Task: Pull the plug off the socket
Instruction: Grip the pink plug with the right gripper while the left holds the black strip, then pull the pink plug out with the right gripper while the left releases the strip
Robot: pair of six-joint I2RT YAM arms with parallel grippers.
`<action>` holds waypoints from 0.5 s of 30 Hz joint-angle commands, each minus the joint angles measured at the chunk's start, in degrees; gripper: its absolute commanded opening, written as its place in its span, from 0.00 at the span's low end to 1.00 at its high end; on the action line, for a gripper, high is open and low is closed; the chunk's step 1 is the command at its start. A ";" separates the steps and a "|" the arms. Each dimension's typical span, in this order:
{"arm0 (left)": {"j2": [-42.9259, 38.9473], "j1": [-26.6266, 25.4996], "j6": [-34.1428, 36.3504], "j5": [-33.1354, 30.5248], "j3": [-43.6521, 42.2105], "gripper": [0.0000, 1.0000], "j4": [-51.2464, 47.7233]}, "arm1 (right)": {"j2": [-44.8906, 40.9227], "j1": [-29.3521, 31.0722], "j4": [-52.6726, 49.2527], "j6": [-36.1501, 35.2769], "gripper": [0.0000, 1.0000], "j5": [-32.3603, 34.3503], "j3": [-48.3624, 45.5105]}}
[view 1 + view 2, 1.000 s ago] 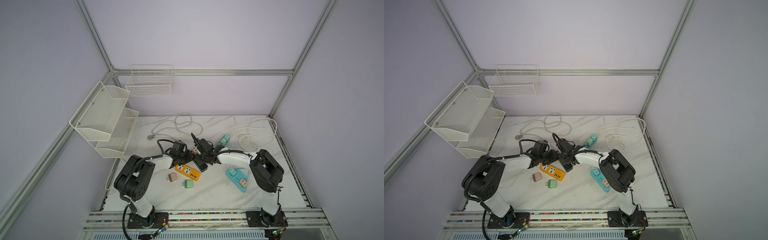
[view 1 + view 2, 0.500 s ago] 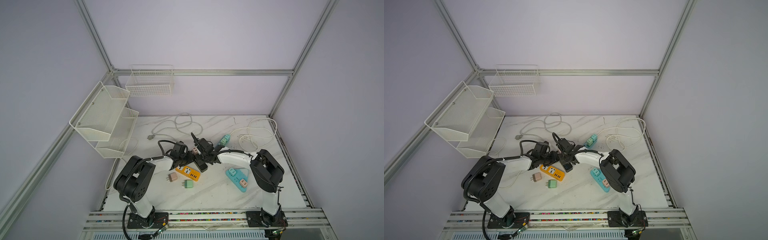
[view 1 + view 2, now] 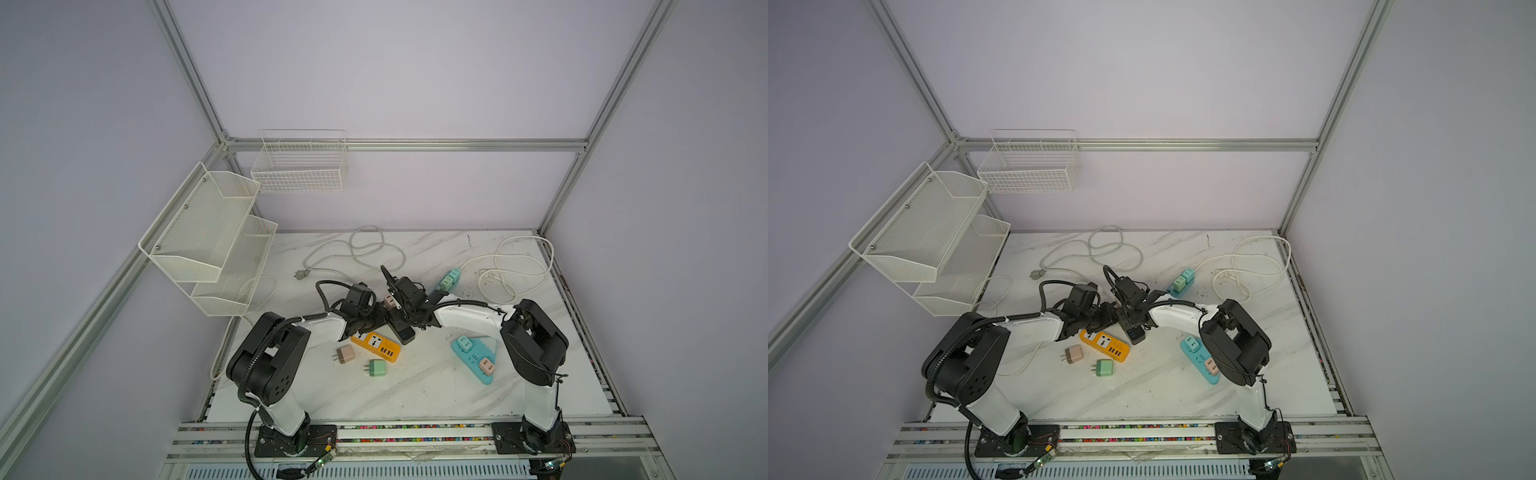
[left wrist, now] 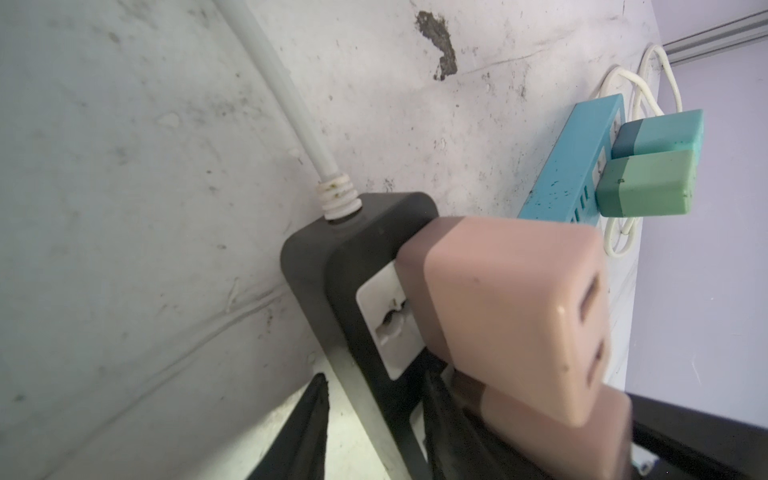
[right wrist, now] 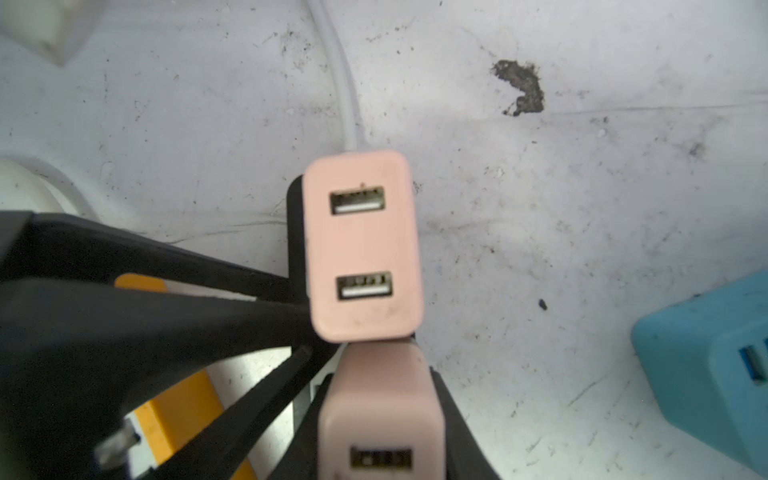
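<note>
In the mid of the white, grey-streaked tabletop (image 3: pixel 415 392) lies a long black plastic socket strip (image 3: pixel 402 329) w/ a white cord (image 4: pixel 291 104). 2 plugs stand on it, side by side. The pink boxy plug at the cord end (image 4: pixel 511 303) sits all the way in its white socket (image 4: pixel 386 320). The second pink boxy plug (image 5: pixel 380 411) is right next to it, & that's the one grabbed: the right pincer (image 3: pixel 401 311) hangs over it from above & is clamped on it, w/ a black finger (image 5: pixel 457 432) on each side. Its pins are hidden, so can't tell if they're in the strip or out.

The left pincer (image 3: pixel 376 321) lies low & reaches in from the left. It's set narrow at the black strip; one black fingertip (image 4: pixel 309 419) is just beside the strip's edge. Can't tell if it squeezes the strip or only sits by it.

Other stuff: a flat orange socket strip (image 3: pixel 376 345) just in front of the left pincer, then a loose pink cube plug (image 3: pixel 345 354) & a loose green cube plug (image 3: pixel 377 368) near it, pins showing. A blue-green socket strip (image 3: pixel 473 357) by the right arm has 1 blue-green & 1 pink plug in it. Another blue-green strip at the back (image 4: pixel 569 166) holds 2 green-ish plugs (image 4: pixel 648 187). On the walls hang white mesh shelves (image 3: pixel 208 232) & a wire basket (image 3: pixel 301 166).
</note>
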 commanded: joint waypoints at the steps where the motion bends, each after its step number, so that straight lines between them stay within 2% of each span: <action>1: 0.01 -0.22 1.05 -2.45 -3.15 0.36 -7.21 | -2.57 0.75 0.45 -0.76 0.19 0.48 1.59; 15: -1.19 -0.22 1.31 -1.35 -1.34 0.36 -7.36 | -8.10 -0.86 1.17 0.59 0.19 1.02 -0.83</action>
